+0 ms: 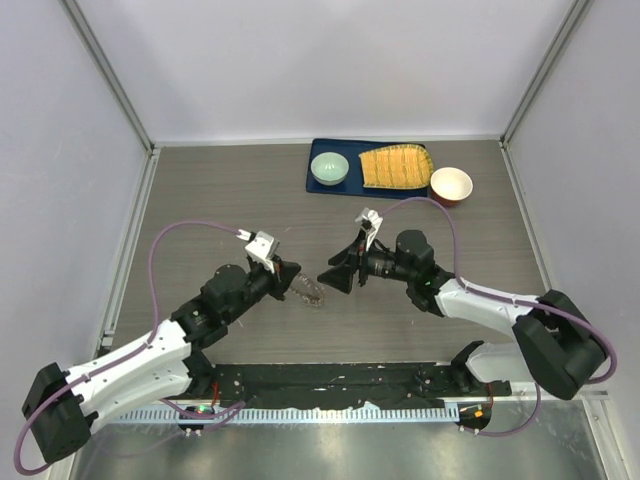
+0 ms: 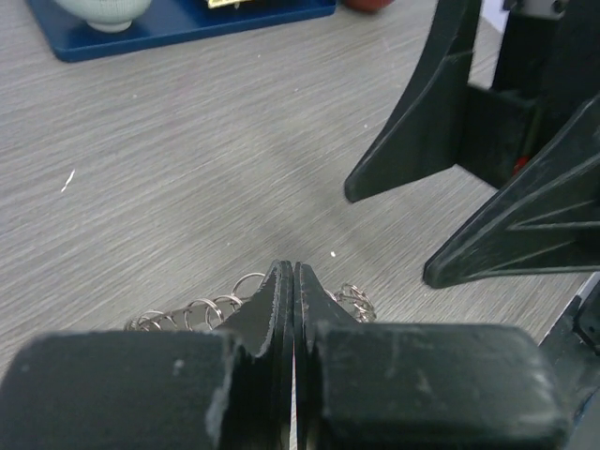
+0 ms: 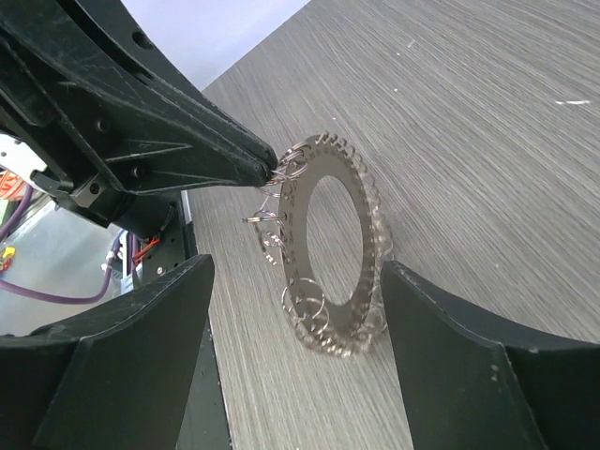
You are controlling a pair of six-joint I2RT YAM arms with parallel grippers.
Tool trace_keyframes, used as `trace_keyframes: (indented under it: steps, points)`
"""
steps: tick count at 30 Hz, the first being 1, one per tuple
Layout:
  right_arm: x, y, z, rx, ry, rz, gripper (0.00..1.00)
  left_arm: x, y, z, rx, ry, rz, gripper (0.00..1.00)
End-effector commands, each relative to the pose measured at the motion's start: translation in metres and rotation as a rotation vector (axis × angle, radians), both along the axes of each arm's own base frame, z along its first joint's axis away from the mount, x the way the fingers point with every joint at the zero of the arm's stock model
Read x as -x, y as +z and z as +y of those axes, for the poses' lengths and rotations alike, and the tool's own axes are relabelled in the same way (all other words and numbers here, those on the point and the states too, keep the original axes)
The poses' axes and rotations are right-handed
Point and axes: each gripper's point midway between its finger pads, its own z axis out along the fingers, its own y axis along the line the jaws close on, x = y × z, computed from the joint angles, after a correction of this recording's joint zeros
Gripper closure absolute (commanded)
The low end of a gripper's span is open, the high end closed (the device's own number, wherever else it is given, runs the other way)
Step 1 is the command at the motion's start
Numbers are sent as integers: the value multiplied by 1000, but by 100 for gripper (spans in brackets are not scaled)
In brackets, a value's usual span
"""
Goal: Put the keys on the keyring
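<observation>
Keyring [image 3: 292,244] on edge — left hand [image 2: 293,274] clamped on its rim, right hand [image 3: 295,265] spread apart.

Silver-grey keyring [image 3: 323,161], blue tray [image 1: 345,190], green bowl [image 1: 329,168], yellow item [image 1: 396,167] seemingly orange-striped, grey wood-grain table [image 1: 220,190].

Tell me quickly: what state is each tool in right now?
Left tool: closed, pinching the rim of the keyring.
Right tool: open, holding nothing, its fingers just short of the keyring.
</observation>
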Motion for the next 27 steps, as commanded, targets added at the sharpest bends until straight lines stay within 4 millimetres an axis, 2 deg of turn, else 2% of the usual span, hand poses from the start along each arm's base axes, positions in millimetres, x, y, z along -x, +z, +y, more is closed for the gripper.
trace_keyframes:
  steps: [1, 12, 17, 23, 27]
  points:
    - [1, 27, 16, -101, 46, -126, 22, -4, 57, -8, 178, -11, -139, 100]
    - [12, 22, 41, -179, 164, -123, 29, 6, 54, -16, 190, -81, -126, 100]
    - [39, 23, 54, -194, 272, -134, 32, -5, 37, -7, 129, -3, -89, 100]
    - [67, 31, 53, -201, 391, -186, 34, -15, 12, -1, 40, 77, -31, 100]
    - [44, 17, 45, -134, 229, -190, 39, -13, 9, -2, 36, 81, -14, 100]
